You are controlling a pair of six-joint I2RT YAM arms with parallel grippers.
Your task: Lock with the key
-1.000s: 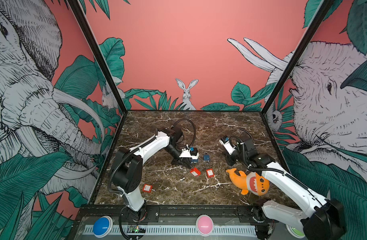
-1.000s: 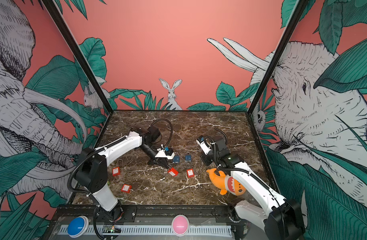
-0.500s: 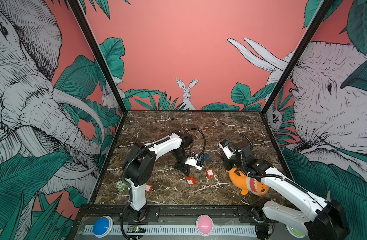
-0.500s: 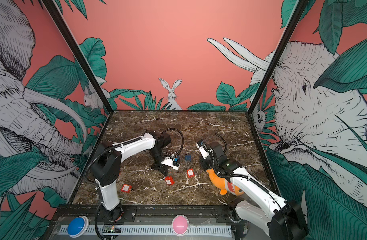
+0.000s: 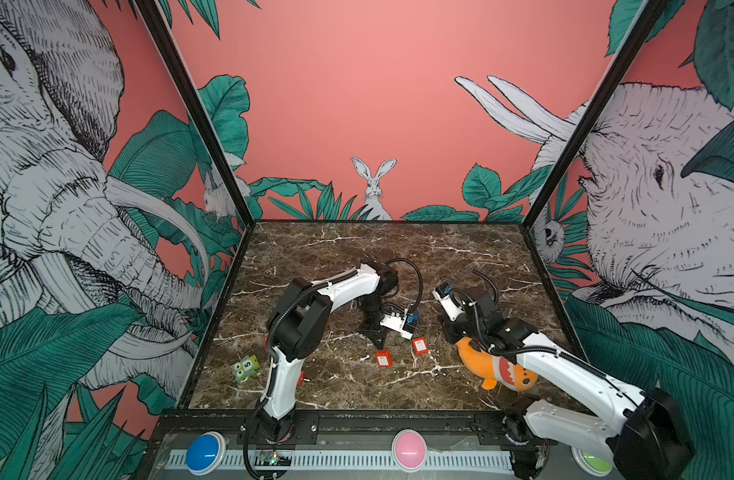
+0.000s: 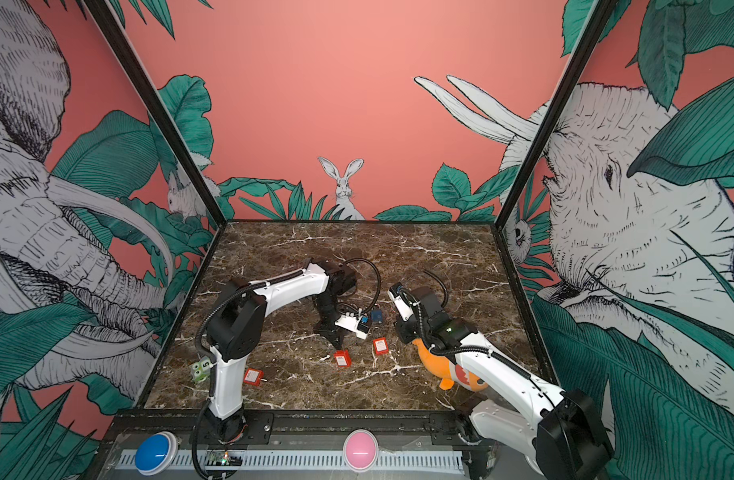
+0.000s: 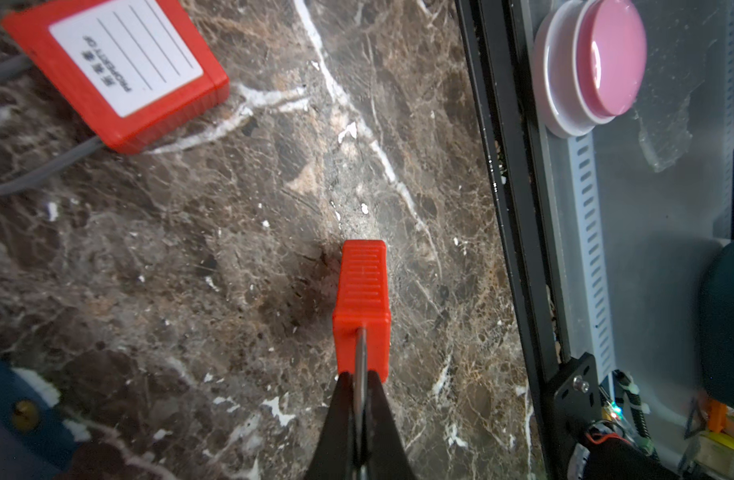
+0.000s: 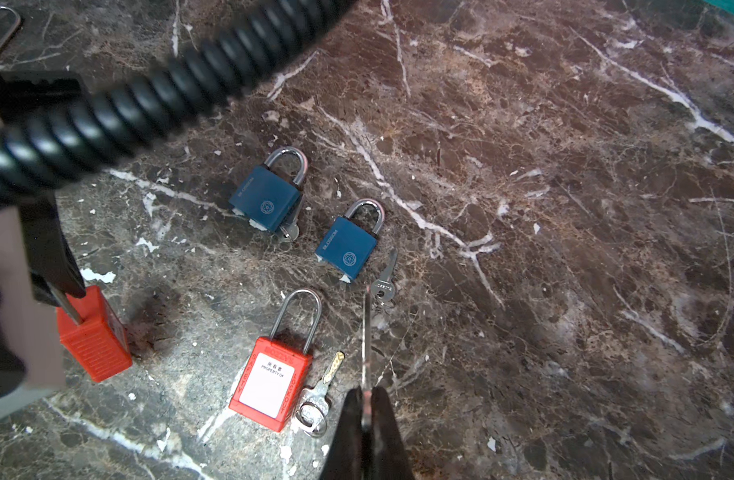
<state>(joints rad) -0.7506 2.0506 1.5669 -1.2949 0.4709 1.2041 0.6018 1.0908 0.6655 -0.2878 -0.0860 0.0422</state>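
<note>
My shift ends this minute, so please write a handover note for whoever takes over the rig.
Left gripper: shut on the shackle of a red padlock, held low at the marble.
Right gripper: shut on a thin key, seen edge-on, apart from that padlock.
Done: lock and key both gripped.
To do: bring key to keyhole, insert, turn.
Spare red padlock and two blue padlocks lie flat nearby.

Back wall: flat salmon-pink panel (image 5: 357, 83), a drawn white rabbit (image 5: 373, 187) among green leaves at its foot.
Side walls: a line-drawn grey elephant mural (image 5: 45, 187) on the left, a large line-drawn animal mural (image 5: 647, 199) on the right, amid teal leaves.
Frame: black metal corner posts (image 5: 206, 124).
Floor: dark brown marble-patterned slab (image 5: 357, 245) with white veins.
Front edge: black rail (image 5: 377, 422), grey slotted strip (image 5: 336, 459).
Light: even, soft.
</note>
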